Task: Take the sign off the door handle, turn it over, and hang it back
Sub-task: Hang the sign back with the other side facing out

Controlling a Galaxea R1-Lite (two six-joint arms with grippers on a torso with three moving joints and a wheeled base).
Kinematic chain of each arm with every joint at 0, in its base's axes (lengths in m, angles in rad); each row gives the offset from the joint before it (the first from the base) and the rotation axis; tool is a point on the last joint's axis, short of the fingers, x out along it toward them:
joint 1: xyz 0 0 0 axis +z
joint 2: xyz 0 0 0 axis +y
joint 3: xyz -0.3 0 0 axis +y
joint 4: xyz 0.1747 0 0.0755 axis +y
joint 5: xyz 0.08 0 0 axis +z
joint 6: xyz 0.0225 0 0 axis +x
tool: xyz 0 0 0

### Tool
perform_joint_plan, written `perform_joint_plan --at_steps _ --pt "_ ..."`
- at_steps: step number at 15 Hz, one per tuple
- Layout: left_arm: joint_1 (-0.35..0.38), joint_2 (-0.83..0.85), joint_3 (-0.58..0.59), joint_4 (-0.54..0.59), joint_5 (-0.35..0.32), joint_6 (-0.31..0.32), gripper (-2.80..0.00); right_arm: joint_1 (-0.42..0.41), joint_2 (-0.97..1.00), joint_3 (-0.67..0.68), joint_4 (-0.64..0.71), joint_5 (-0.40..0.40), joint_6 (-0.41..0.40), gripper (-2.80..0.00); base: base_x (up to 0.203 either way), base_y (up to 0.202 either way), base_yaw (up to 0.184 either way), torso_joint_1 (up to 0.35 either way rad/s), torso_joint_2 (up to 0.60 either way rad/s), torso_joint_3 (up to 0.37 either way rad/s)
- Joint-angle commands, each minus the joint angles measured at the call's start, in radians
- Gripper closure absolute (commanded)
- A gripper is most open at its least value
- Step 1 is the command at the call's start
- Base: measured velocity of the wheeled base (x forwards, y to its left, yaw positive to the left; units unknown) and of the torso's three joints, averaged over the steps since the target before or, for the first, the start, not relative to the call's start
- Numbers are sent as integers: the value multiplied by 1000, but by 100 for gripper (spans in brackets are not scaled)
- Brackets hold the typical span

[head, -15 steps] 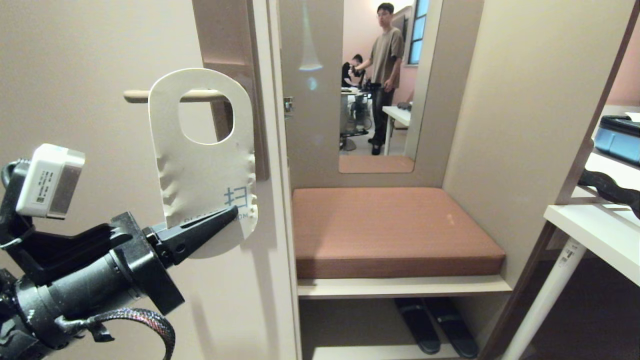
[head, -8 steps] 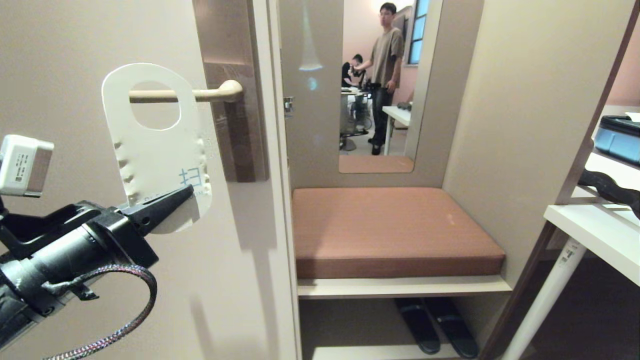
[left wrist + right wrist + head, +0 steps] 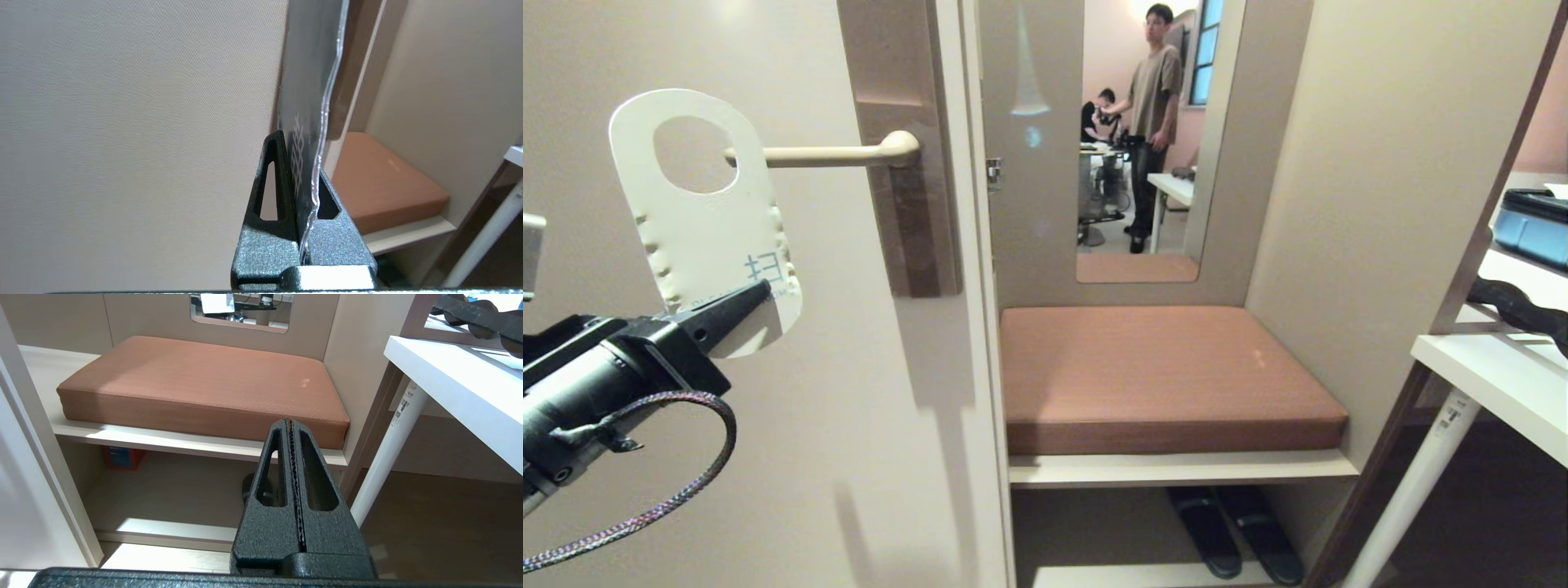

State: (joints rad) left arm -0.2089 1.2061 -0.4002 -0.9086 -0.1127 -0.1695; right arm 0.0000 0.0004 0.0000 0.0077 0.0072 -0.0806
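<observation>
Sliding toward nine o'clock, your left gripper point(image 3: 737, 309) has drawn the sign point(image 3: 704, 220), clamped by its lower edge, across in front of the door handle point(image 3: 827, 153) to its tip. White face shows; next comes rehanging. Your right gripper point(image 3: 291, 428) rests clenched, empty.

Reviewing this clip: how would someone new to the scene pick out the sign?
Find the beige door with its cream door handle. Just past the lever's free end, the left pincer holds the sign by its bottom edge. It is the only white card with an oval hole.
</observation>
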Motion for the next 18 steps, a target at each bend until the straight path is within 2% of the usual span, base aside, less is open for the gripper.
perform_joint_plan --at_steps 1,4,9,12,18 --pt "8 -21 2 -3 1 -2 0 0 0 0 0 0 -1 0 0 0 0 0 0 0" --pt "19 -45 6 2 -1 -1 0 0 0 0 0 0 -1 0 0 0 0 0 0 0" --pt "117 -31 10 2 -5 0 0 0 0 0 0 0 -1 0 0 0 0 0 0 0" --pt "149 -6 9 2 -5 1 0 0 0 0 0 0 -1 0 0 0 0 0 0 0" --pt "152 69 0 -10 -5 13 0 0 0 0 0 0 -1 0 0 0 0 0 0 0"
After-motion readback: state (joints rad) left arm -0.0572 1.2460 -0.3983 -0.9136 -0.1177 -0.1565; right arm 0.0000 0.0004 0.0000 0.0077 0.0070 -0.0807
